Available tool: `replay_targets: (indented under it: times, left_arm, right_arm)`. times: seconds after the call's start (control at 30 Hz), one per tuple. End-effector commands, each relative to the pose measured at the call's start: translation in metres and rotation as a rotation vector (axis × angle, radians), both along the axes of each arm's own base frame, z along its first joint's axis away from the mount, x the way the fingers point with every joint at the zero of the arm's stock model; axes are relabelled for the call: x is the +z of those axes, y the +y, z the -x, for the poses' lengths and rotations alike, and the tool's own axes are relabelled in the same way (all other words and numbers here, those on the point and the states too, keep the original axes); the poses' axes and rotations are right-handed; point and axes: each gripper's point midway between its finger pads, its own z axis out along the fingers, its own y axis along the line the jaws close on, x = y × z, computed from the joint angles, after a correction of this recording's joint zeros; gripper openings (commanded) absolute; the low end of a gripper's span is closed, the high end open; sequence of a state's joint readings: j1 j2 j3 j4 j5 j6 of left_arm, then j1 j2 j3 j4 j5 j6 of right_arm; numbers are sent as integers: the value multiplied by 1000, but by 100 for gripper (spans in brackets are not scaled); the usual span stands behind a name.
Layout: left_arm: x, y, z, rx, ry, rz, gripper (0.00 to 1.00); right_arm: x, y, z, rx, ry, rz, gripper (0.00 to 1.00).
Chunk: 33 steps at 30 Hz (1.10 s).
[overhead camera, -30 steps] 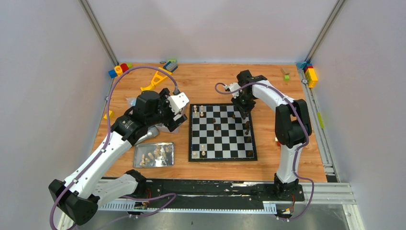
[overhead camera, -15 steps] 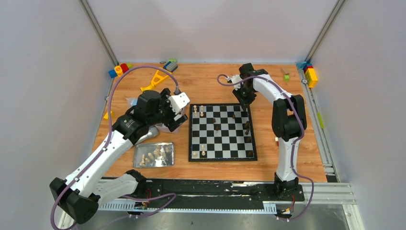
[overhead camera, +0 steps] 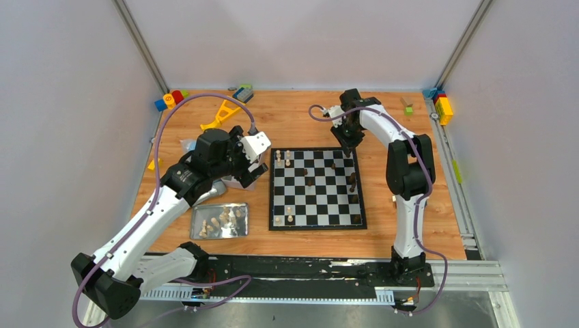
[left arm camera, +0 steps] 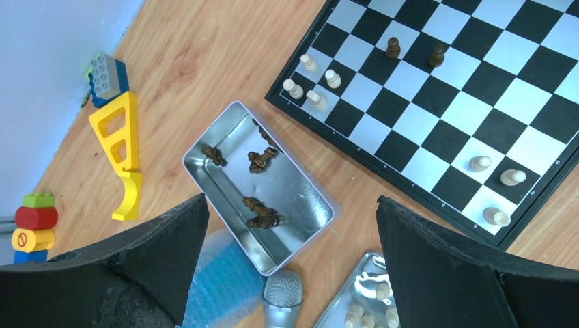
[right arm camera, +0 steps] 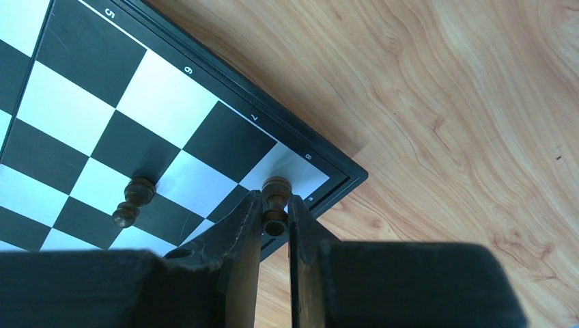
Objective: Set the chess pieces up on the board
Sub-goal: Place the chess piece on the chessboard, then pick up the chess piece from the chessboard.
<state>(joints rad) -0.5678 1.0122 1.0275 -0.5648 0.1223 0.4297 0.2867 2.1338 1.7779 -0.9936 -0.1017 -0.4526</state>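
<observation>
Right claw (right arm camera: pixel 274 200): pinched on a dark chess piece (right arm camera: pixel 275 186), held upright at the far right corner square of the board (right arm camera: pixel 68 89).
Left claw (left arm camera: pixel 290 199): spread wide, held above the metal tray (left arm camera: pixel 300 195).

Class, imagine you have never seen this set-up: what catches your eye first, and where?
The black-and-white chessboard in the middle of the wooden table stands out first. At its far right corner the right gripper pinches a dark chess piece. Left of the board, the open left gripper hangs above a metal tray of dark pieces.
</observation>
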Motion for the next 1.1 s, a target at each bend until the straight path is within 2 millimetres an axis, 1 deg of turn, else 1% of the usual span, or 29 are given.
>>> replay_targets:
  times: [0.0,0.13,0.2,0.33,0.43,0.47,0.53,0.6,0.67,0.8,0.9,1.07]
  left_arm:
    - [11,-3,-4,-13,-37,19,100]
    - [10,-3,-3,-13,-35,19,100]
    - [10,-2,-2,-13,-35,18,100]
    - [12,-1,-1,-9,-40,20,100]
    - [12,0,0,-7,-43,22,100]
    - [12,0,0,-7,-44,22,100]
    - [12,1,1,-7,-47,24,100]
    - [13,1,2,-7,-50,28,100]
    - [15,1,2,-7,-53,32,100]
    - [17,1,2,-8,-54,36,100]
    - [17,1,2,-8,-54,35,100]
    - [16,1,2,-7,-53,35,100]
  right_arm:
    - [1,1,-14,-17,-38,7,20]
    - [16,5,-21,-28,-77,-18,39]
    - [30,10,-24,-31,-107,-44,46]
    - [57,16,-23,-31,-158,-96,50]
    - [71,26,-14,-7,-184,-143,50]
    - [73,30,-8,7,-186,-151,50]
    - [72,38,3,35,-181,-157,51]
    - [67,47,15,60,-161,-166,51]
    - [59,53,25,78,-135,-169,51]
    - [37,62,37,100,-88,-161,50]
    - [22,65,40,106,-60,-148,49]
    - [7,65,40,104,-34,-130,45]
